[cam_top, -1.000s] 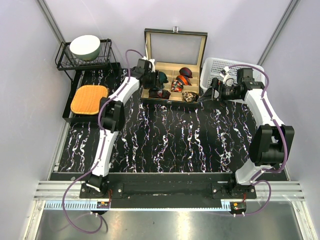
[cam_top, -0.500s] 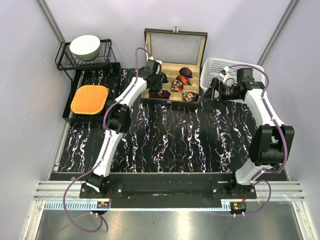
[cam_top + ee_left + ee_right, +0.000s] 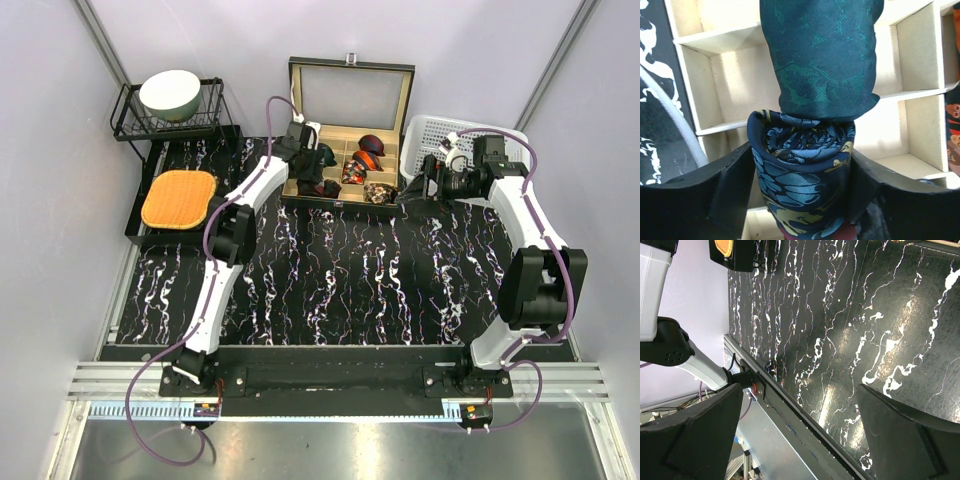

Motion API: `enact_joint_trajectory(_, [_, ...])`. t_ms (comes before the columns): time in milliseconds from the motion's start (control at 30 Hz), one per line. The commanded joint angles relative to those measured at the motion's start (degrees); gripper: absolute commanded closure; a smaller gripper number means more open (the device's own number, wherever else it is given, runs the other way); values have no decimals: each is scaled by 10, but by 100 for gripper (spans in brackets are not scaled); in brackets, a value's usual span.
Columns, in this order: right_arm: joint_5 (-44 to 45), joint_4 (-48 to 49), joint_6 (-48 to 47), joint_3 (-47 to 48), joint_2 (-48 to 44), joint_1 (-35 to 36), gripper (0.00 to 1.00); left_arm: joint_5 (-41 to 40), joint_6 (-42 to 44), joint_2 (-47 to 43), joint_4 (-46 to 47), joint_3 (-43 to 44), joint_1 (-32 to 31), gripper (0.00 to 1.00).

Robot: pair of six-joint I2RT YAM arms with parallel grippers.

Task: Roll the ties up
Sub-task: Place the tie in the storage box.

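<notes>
Your left pincer (image 3: 801, 167) reaches into the open tie box (image 3: 340, 203), its fingers (image 3: 715, 200) touching both sides of the rolled navy tie (image 3: 800, 190); clamped or just flanking, you cannot tell. A green coil (image 3: 825, 55) lies just beside it, and other coiled ties (image 3: 368, 165) fill compartments. Your right pincer (image 3: 800, 390) gapes apart, holding nothing. Rolling looks nearly done; seating this coil remains.

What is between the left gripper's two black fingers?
A rolled navy tie with blue-and-gold pattern, touching both fingers, a green tie just beyond it; the left wrist view shows it.
</notes>
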Motion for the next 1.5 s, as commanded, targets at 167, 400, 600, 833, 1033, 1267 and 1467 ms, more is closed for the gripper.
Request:
enact_joint_trajectory(167, [-12,-2,-9,17,-5,-3,0,-20,42,-45,18,-27,10,21])
enact_joint_trajectory(400, [-14,-2,-12,13,-11,-3,0,22,35,-72,48,-21,10,5])
enact_joint_trajectory(600, [-14,-2,-13,9,-12,-3,0,52,23,-100,65,-40,11,1])
enact_joint_trajectory(833, [-21,-2,-12,8,-9,-3,0,60,22,-148,94,-72,8,15])
enact_joint_trajectory(1033, [-23,-1,-11,11,-7,-3,0,46,23,-166,92,-97,7,43])
enact_joint_trajectory(1267, [-24,0,-11,14,-6,-3,0,46,18,-142,97,-101,8,67])
enact_joint_trajectory(1467, [-18,0,-12,16,-3,-3,0,40,28,-123,102,-98,8,73])
